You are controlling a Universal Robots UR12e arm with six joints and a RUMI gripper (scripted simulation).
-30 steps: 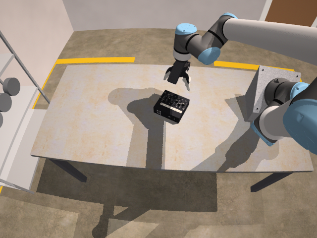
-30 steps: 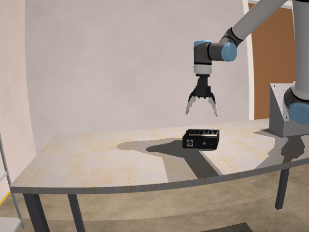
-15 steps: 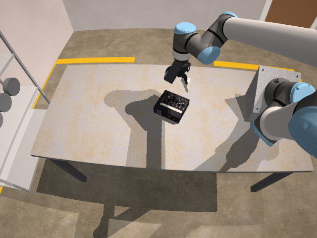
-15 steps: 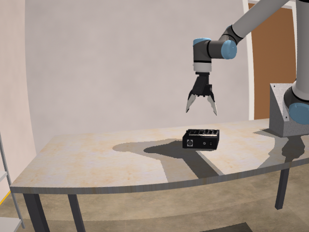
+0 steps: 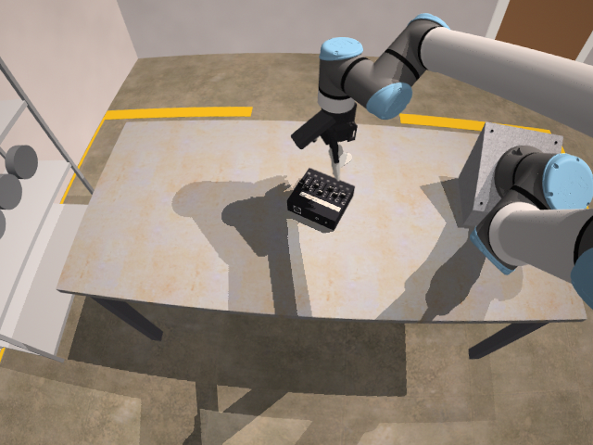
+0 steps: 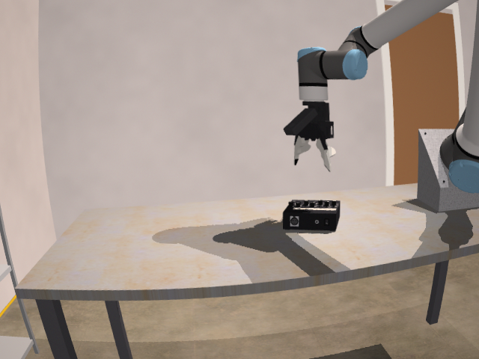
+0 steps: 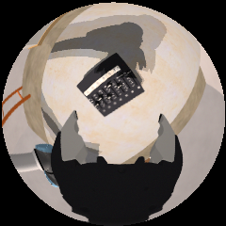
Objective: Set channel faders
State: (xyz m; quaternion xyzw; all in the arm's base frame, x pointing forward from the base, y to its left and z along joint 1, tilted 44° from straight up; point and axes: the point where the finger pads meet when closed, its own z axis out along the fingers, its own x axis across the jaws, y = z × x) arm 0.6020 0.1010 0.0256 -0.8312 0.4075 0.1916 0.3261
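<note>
The claw (image 5: pixel 336 176) (image 6: pixel 312 166) (image 7: pixel 119 112), spread wide, hangs above the lighting desk (image 5: pixel 320 198) (image 6: pixel 311 220) (image 7: pixel 110 85), which sits on the table (image 5: pixel 167 268) (image 6: pixel 127 255) (image 7: pixel 137 134). Lining up for a fader seems in hand; next, turn square to the desk, narrow the claw and descend.

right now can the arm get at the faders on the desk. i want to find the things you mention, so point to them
Probably yes: the end effector (image 5: pixel 341 160) (image 6: pixel 312 167) (image 7: pixel 119 112) hangs open above the desk (image 5: pixel 313 216) (image 6: pixel 309 223) (image 7: pixel 111 110), and nothing shows between them.
</note>
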